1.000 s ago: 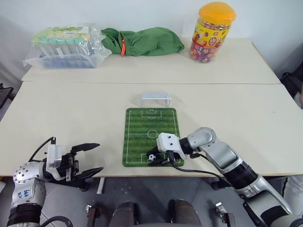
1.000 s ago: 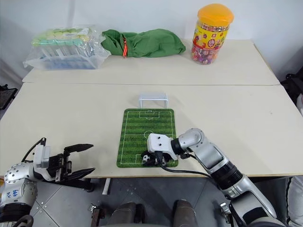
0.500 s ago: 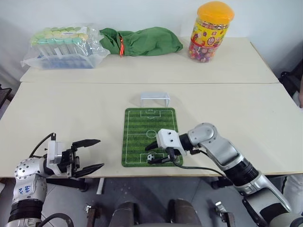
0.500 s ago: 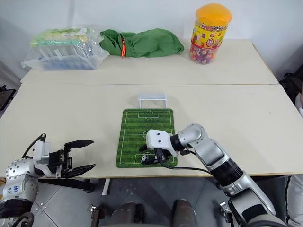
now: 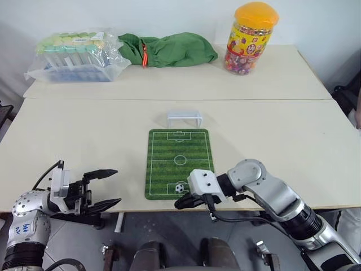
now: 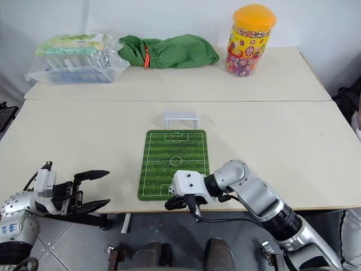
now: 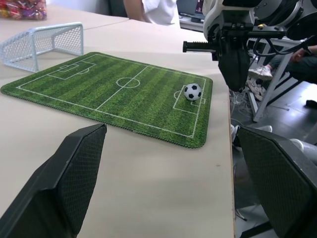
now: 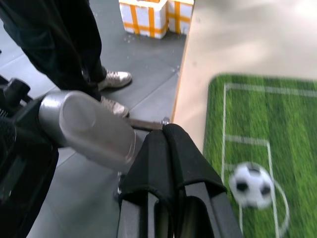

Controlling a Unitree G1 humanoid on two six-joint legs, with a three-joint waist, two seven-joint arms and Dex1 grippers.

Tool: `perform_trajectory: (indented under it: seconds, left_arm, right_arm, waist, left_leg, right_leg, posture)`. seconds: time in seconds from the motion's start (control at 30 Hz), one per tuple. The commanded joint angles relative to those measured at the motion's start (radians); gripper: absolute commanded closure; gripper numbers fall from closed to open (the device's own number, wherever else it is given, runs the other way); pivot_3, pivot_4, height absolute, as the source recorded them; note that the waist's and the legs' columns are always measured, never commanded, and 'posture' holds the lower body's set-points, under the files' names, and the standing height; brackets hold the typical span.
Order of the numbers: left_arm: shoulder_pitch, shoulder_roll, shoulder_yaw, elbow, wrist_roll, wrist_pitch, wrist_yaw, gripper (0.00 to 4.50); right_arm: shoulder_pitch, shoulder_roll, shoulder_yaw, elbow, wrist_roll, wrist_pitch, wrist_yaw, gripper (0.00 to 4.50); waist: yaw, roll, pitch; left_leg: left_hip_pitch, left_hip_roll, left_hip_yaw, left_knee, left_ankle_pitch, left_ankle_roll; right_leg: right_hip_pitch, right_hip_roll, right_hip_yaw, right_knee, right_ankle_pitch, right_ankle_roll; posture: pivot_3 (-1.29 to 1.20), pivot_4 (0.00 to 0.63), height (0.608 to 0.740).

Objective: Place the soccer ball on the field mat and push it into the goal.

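Note:
The soccer ball [image 5: 179, 187] rests free on the field mat [image 5: 179, 155], inside the marked box at the mat's near end. Beyond the mat's far end, on the table, stands the white goal [image 5: 185, 118]. My right gripper [image 5: 177, 204] is shut and empty, just off the table's front edge, slightly nearer than the ball and not touching it. In the right wrist view its closed fingertips [image 8: 171, 148] point past the ball [image 8: 252, 184]. My left gripper [image 5: 102, 188] is open and empty over the table near the front edge, well left of the mat. The left wrist view shows the ball [image 7: 192, 91] and the goal [image 7: 42, 44].
On the far table stand a candy jar [image 5: 251, 36], a green cloth bag [image 5: 169, 49] and a plastic pack of tubes [image 5: 73, 56]. A seam separates the two tables. A person's legs [image 8: 54, 44] stand on the floor in front of the table.
My right gripper has let go of the ball, drawn back past the table's front edge and shut. The ball stays on the mat's near end. The left arm has held still.

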Motion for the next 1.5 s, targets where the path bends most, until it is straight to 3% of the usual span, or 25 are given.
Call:
perform_trajectory:
  seconds: [0.03,0.33,0.77,0.93,1.13,1.23,1.5]
  left_arm:
    - [0.022,0.022,0.037,-0.036,-0.030,0.002,-0.088,0.00]
    - [0.041,0.028,0.065,-0.069,-0.052,0.021,-0.076,0.00]
    - [-0.072,-0.005,0.090,-0.054,-0.068,0.076,0.005,0.00]
    - [-0.125,-0.031,0.122,-0.025,-0.065,0.086,0.059,0.00]
    - [-0.117,-0.002,0.157,-0.026,-0.062,0.157,0.100,0.00]
    - [-0.089,0.023,0.177,-0.039,-0.047,0.192,0.135,0.00]
    - [0.031,0.101,0.224,-0.117,0.007,0.259,0.243,0.00]
  right_arm:
    - [0.007,0.017,0.012,0.011,-0.001,-0.014,-0.016,4.48]
    - [-0.072,0.087,-0.031,0.248,-0.051,-0.103,-0.073,4.48]
    - [-0.385,0.103,-0.294,0.601,-0.085,-0.238,-0.271,4.48]
    - [-0.349,0.027,-0.367,0.575,-0.048,-0.231,-0.222,4.48]
    - [-0.237,-0.147,-0.466,0.585,0.037,-0.231,-0.054,4.48]
    - [-0.180,-0.218,-0.516,0.650,0.060,-0.267,0.017,3.94]
    - [-0.065,-0.323,-0.642,0.832,0.159,-0.408,0.263,1.33]
  waist:
    - [0.001,0.000,0.000]
    - [0.000,0.000,0.000]
    - [-0.001,0.001,0.001]
    - [-0.001,0.001,0.001]
    - [0.001,0.001,0.001]
    - [-0.003,0.001,0.002]
    - [-0.003,0.001,0.002]
  left_leg:
    - [0.000,0.000,0.000,0.000,0.000,0.000]
    - [0.000,0.000,0.000,0.000,0.000,0.000]
    - [-0.001,0.000,0.001,0.000,0.000,0.000]
    - [-0.001,-0.001,0.000,-0.001,0.000,0.000]
    - [-0.001,-0.001,0.001,-0.002,-0.001,0.001]
    - [-0.001,-0.001,0.002,-0.002,-0.001,0.001]
    - [0.000,0.000,0.003,-0.002,-0.001,0.001]
  right_leg:
    - [0.000,0.000,0.000,0.000,0.000,0.000]
    - [0.000,0.000,0.000,0.000,0.000,0.000]
    - [-0.001,0.000,0.000,0.000,0.000,0.000]
    - [-0.001,0.000,0.000,0.000,0.000,0.000]
    - [-0.001,0.000,0.000,-0.002,0.000,0.000]
    - [-0.001,0.000,0.000,-0.002,0.000,0.000]
    - [0.000,0.000,0.001,-0.002,0.000,0.000]
  posture:
    - [0.00,0.150,0.740]
    - [0.00,0.150,0.740]
    - [0.00,0.150,0.740]
    - [0.00,0.150,0.740]
    - [0.00,0.150,0.740]
    - [0.00,0.150,0.740]
    - [0.00,0.150,0.740]
